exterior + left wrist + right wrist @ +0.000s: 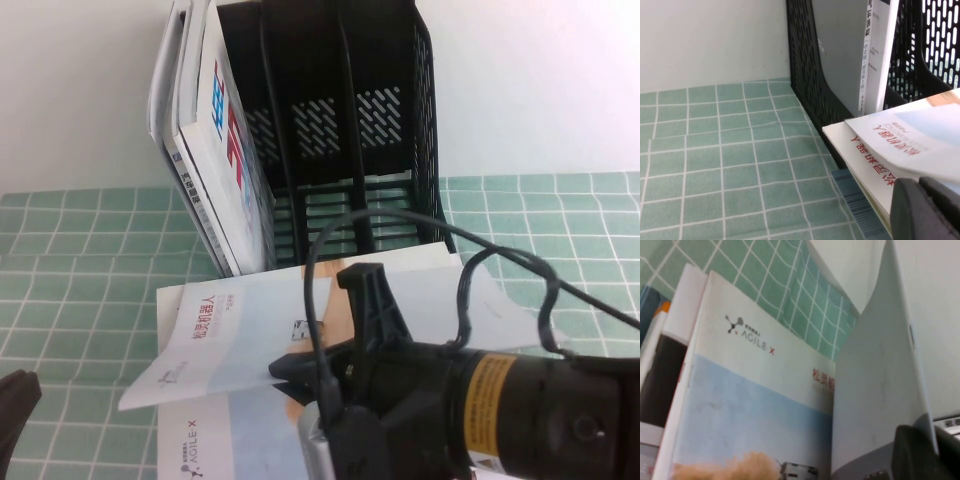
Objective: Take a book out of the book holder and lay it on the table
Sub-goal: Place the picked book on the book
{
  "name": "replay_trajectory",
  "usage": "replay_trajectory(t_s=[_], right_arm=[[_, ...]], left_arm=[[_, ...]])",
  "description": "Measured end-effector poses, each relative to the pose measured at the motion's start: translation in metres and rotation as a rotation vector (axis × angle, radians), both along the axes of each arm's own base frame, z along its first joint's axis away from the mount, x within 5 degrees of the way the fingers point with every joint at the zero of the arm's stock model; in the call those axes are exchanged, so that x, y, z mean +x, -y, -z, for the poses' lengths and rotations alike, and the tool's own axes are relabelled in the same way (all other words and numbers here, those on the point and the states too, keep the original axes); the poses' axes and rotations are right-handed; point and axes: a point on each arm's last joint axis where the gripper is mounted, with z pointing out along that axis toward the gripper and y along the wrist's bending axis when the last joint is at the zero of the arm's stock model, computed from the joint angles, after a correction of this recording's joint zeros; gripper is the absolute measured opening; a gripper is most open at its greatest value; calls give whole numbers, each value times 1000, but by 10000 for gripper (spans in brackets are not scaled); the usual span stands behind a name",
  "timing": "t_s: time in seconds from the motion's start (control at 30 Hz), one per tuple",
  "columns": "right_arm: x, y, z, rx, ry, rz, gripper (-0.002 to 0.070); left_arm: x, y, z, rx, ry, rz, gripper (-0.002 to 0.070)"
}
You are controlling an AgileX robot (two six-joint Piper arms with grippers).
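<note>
The black book holder [330, 110] stands at the back of the table, with a few books [215, 140] leaning in its left compartment. My right gripper [285, 370] is well above the table in front of the holder and shut on a thin white-and-blue booklet with red lettering [230, 335]. It holds the booklet above another book with an AGILE·X cover [220, 450] that lies flat on the table. In the right wrist view the held sheet [875, 385] rises over that cover [745, 385]. My left gripper [15, 400] is shut and empty at the near left edge, and also shows in the left wrist view [927, 212].
The table has a green tiled cloth [80, 260], with a white wall behind. The holder's middle and right compartments [380, 120] hold nothing. In the left wrist view a blue striped edge [857, 202] lies under the flat books beside the holder's wall [805, 75].
</note>
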Motion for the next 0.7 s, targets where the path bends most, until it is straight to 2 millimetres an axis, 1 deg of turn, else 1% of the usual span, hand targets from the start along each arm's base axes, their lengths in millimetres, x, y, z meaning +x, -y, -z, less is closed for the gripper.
replay_trajectory(t_s=[0.13,0.17,0.23,0.33,0.4,0.47,0.57,0.7], right_arm=[[4,-4,14,-28,-66,35,16],[4,-5,17,-29,-85,45,27],[5,-6,20,-27,-117,64,73],[6,-6,22,-16,-155,88,200],[6,-7,23,-9,-169,97,298],[6,-7,23,-6,-175,100,363],[2,-8,23,-9,-182,93,398],[-12,-13,23,-39,-188,66,410]], left_arm=[[0,0,0,0,0,0,-3],[0,0,0,0,0,0,-3],[0,0,0,1,-1,0,-3],[0,0,1,0,-2,0,-3],[0,0,1,-2,-4,0,-3],[0,0,1,-4,-6,0,-3],[0,0,1,-4,-6,0,-3],[0,0,1,-4,-6,0,-3]])
